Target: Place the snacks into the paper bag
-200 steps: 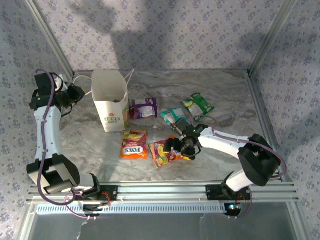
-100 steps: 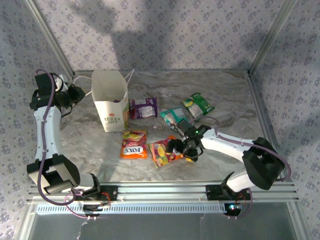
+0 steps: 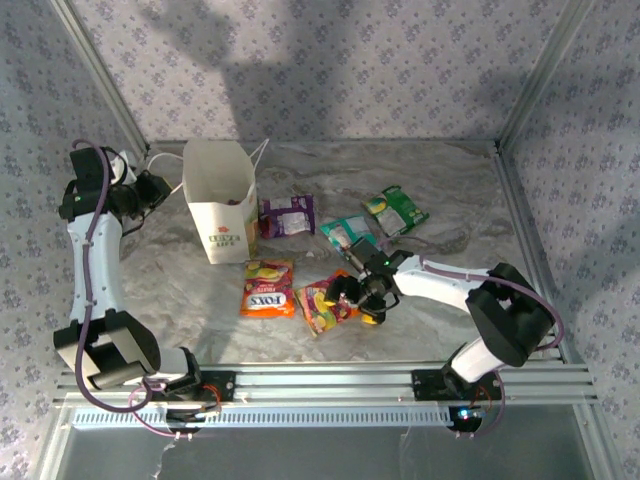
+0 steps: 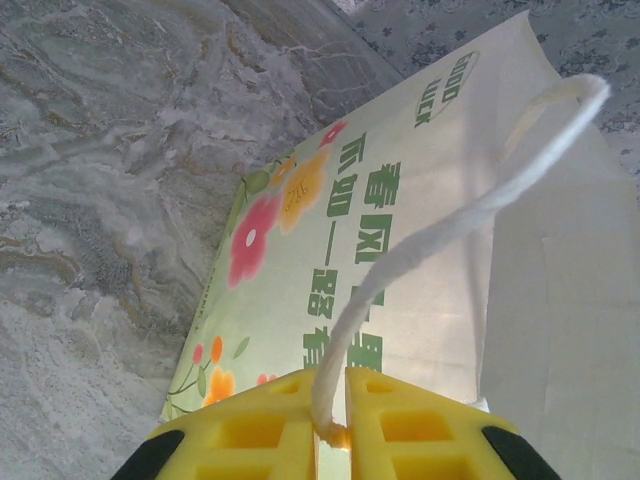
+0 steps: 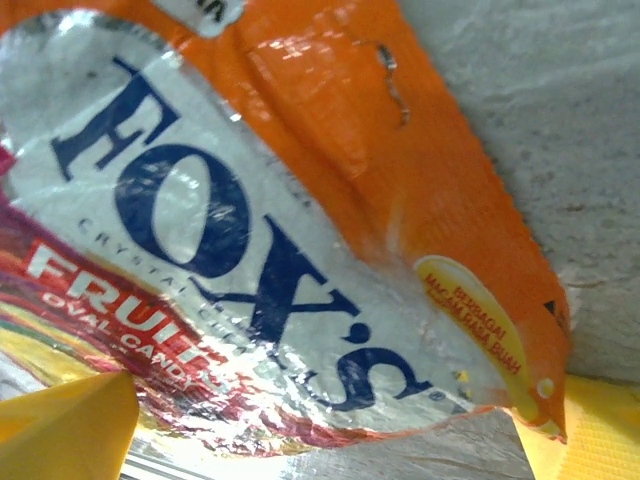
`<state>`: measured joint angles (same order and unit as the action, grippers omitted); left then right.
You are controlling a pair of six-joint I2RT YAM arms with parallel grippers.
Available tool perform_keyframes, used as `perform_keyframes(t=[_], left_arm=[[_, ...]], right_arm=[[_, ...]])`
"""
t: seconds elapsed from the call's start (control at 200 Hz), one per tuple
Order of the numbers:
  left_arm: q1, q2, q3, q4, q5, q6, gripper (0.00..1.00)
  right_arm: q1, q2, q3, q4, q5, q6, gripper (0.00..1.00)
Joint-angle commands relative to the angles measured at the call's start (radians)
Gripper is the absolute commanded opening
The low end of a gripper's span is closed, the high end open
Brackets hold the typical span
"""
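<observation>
Right hand has slid over FOX'S packet, apparently open.

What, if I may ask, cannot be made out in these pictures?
Paper bag contents: top external view, interior shadowed, own wall hides the bottom.
Teal packet: top external view, right arm covers its near end.
Right gripper: right wrist view, bottom edge cuts off its fingers, contact with the FOX'S packet unclear.
Cord handle: left wrist view, its end hidden inside the part-open left gripper.

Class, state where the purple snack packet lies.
In the top view, the purple packet lies just right of the paper bag, left of a teal packet.
</observation>
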<state>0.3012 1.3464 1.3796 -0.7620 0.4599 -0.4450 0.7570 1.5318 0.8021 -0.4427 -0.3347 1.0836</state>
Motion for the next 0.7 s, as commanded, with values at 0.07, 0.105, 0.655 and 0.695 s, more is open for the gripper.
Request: perform_keyframes(t=[0.07,0.105,0.655,0.695], left_arm=[[0.004,-0.042,0.025,-0.026,0.015,0.015,0.16],[0.004,-0.045,0.023,-0.026,0.014,0.014,0.16],[0.005,-0.052,-0.006,-0.022,0.006,0.012,0.16],[0.004,-0.053,-0.008,-0.022,0.006,0.013,0.16]], right_arm=[[-0.021,0.027,-0.031,0.115,0.014,0.071,0.88],[-0.025,0.026,-0.027,0.108,0.023,0.070,0.87],[-0.154,-0.001,0.024,-0.052,0.188,-0.172,0.73],[-0.165,0.006,0.025,-0.027,0.175,-0.207,0.73]])
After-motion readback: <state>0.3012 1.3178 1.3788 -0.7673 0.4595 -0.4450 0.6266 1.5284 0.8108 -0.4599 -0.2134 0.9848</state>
